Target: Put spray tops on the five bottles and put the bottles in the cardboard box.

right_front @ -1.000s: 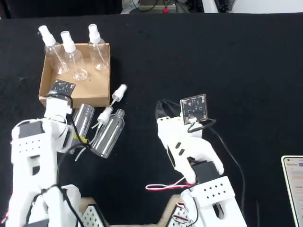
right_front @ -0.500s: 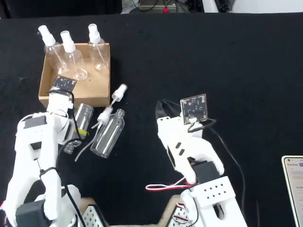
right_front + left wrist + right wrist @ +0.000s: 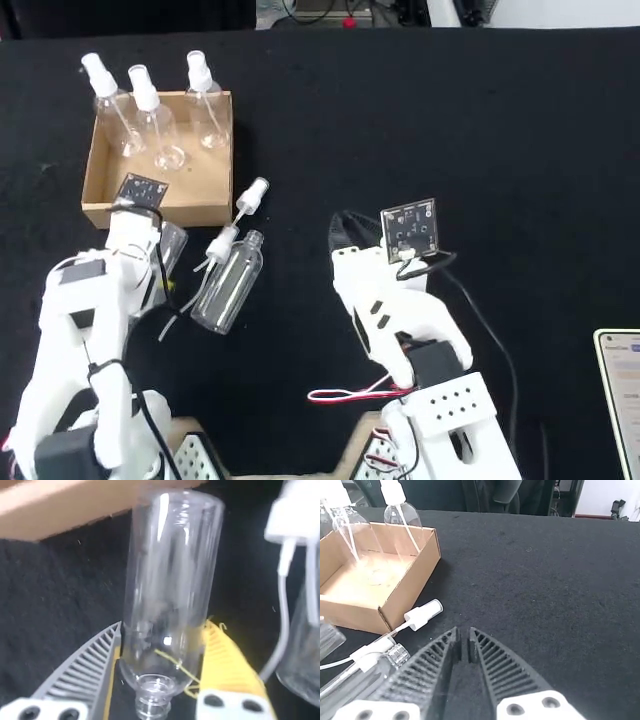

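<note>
Left arm shift: since a second ago it has pushed forward toward the cardboard box [image 3: 190, 212], over the bare bottle.
Bare bottle [image 3: 170, 580]: lying on the cloth just before the box's front wall, neck open.
Left gripper [image 3: 162, 650]: fingers close against both sides of the bottle's shoulder.
Spray tops [image 3: 255, 192]: two loose beside the second bottle [image 3: 228, 285], tubes trailing.
Box contents: three capped bottles [image 3: 150, 120] standing.
Right gripper [image 3: 464, 640]: fingers pressed together, holding nothing.
Doing it well: keep the neck clear and steady (clear plastic looks slippery), then thread the tube first.
</note>
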Robot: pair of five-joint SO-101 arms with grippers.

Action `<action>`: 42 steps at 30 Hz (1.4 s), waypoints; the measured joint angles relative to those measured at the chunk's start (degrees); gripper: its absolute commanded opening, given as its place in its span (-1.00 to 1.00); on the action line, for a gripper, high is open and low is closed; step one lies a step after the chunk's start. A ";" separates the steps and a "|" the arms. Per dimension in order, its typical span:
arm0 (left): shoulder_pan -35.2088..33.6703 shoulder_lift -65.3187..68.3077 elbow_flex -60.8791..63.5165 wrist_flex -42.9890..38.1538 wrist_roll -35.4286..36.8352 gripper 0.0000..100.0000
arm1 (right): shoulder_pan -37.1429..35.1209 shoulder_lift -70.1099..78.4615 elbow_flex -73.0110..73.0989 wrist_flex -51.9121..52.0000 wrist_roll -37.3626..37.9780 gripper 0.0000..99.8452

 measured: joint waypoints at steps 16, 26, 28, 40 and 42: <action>1.41 -35.52 -9.85 38.15 -17.85 -0.77 | 0.00 0.00 0.00 0.00 0.00 -0.93; 23.21 -41.23 -16.53 52.04 -18.55 -0.77 | 16.53 0.00 -4.04 0.00 0.00 -0.93; 27.87 -38.59 -16.53 52.04 -16.88 -0.77 | 19.34 0.00 -4.22 0.00 0.62 -0.93; 53.54 -17.85 -16.53 39.12 -8.09 -0.52 | 42.73 0.00 -0.88 6.68 11.16 -0.93; 55.82 -13.10 -16.53 36.75 -7.12 -0.37 | 45.71 0.00 -0.88 8.09 12.22 -0.93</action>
